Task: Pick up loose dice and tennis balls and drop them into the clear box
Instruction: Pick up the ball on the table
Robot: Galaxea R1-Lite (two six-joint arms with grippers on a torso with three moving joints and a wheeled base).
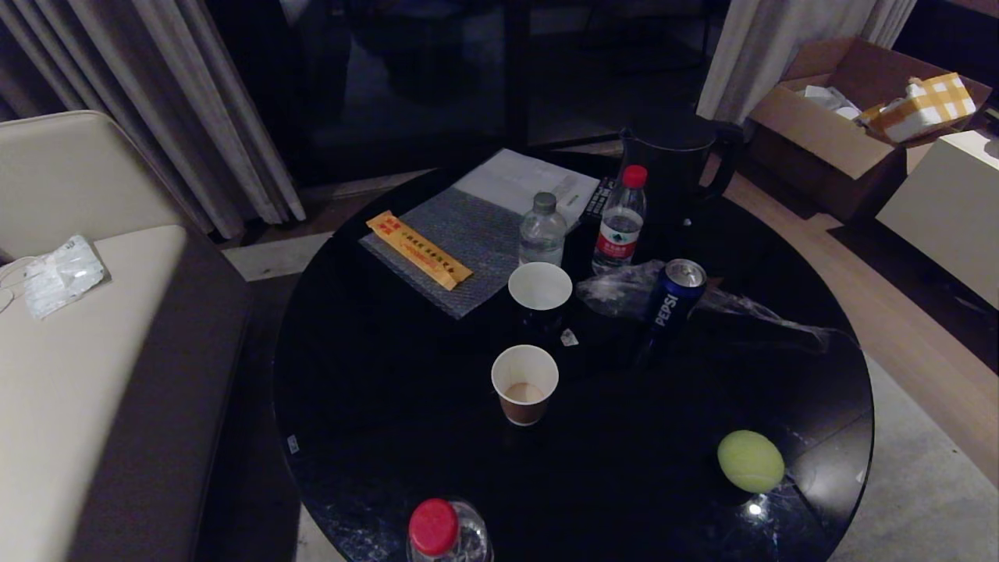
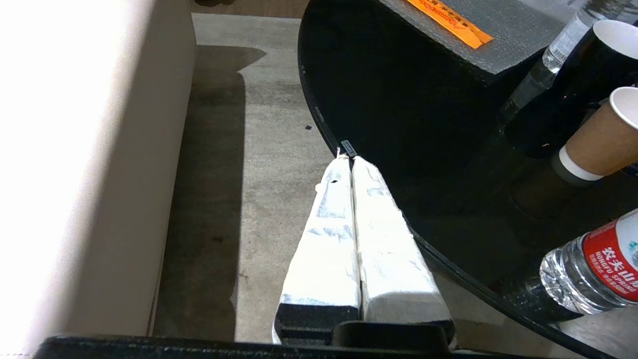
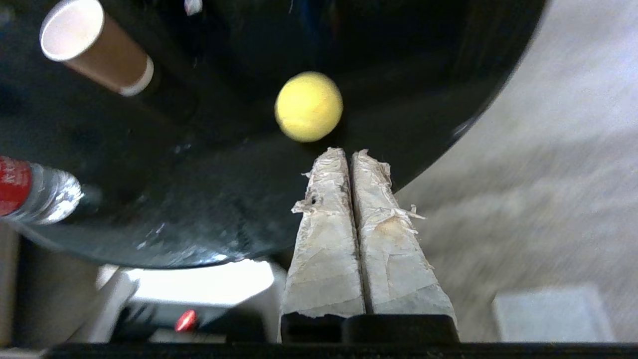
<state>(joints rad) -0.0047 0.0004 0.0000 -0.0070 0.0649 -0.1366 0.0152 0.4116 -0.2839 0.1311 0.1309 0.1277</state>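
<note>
Tennis balls: only one [image 1: 750, 460] shows, lying loose near the bench's [image 1: 390, 437] front-right edge. Just short of it in the wrist view, the right claw [image 3: 349, 155] has its fingers pressed together, holding nothing; it should spread them wide first, then straddle the ball squarely so it cannot roll off the rim. The left claw [image 2: 350, 160] is likewise closed and empty at the bench's left edge. Further back stand paper cups [image 1: 524, 384], a Pepsi can [image 1: 674, 297] and bottles [image 1: 620, 220]; neither dice nor clear box is in view.

Living room, cream sofa [image 1: 94, 367], curtains [image 1: 156, 101], cluttered round black coffee table [image 1: 375, 406]
</note>
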